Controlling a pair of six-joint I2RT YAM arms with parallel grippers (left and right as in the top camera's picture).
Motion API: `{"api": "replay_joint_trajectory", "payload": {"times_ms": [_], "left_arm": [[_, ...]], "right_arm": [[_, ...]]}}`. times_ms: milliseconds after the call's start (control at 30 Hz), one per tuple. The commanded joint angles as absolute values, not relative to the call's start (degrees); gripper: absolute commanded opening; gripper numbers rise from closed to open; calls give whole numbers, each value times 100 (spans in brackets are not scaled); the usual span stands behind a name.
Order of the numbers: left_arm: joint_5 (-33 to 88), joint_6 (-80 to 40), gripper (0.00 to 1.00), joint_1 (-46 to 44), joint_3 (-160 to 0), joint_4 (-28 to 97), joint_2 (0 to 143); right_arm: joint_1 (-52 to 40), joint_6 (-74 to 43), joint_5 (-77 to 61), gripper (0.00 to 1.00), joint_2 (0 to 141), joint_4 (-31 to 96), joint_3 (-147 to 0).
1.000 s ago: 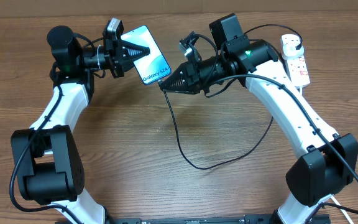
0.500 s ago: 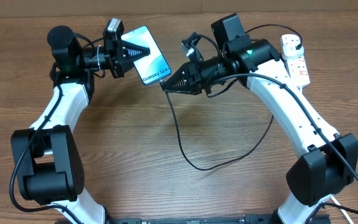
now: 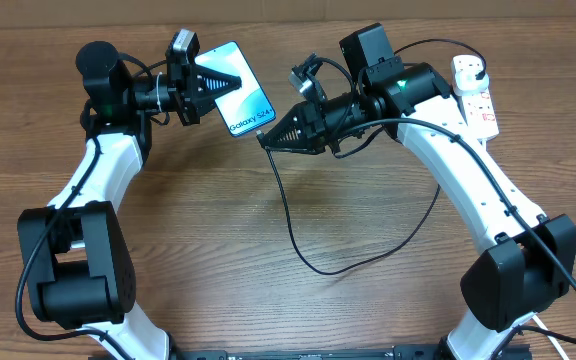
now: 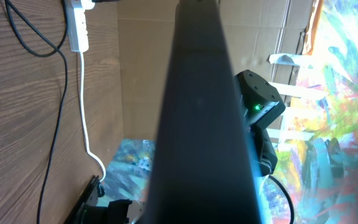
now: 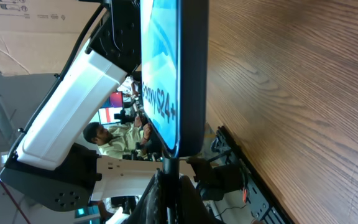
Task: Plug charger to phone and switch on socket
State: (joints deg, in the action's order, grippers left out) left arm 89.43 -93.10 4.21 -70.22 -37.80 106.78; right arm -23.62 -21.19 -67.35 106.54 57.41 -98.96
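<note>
My left gripper [image 3: 234, 83] is shut on the phone [image 3: 241, 92], holding it above the table with its blue-teal screen up. In the left wrist view the phone's dark body [image 4: 204, 124] fills the middle. My right gripper [image 3: 265, 139] is shut on the charger's connector tip [image 5: 169, 165]. That tip meets the lower short edge of the phone [image 5: 180, 74], beside the Galaxy lettering. How deep it sits I cannot tell. The black charger cable [image 3: 293, 235] hangs from it, loops over the table and runs back right. The white socket [image 3: 476, 95] lies at the far right.
The socket [image 4: 78, 31] and its thick white cord [image 4: 86, 112] show at the far table edge in the left wrist view. A cardboard wall [image 3: 468, 8] stands behind the table. Both arm bases sit at the near edge.
The right arm has shifted slightly, keeping the connector tip at the phone's edge. The left arm and phone hold still.
</note>
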Motion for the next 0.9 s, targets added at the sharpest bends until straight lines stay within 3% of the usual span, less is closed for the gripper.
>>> {"api": "replay_joint_trajectory", "payload": {"times_ms": [0,867], "left_arm": [[9050,-9343,4,427,-7087,-3841,10687],[9050,-9343,4,427,-7087,-3841,10687]], "right_arm": [[-2329,-2058,-6888,4,10556,5653,-9863],[-2329,-2080,-6687,4,10556,5446,-9863]]}}
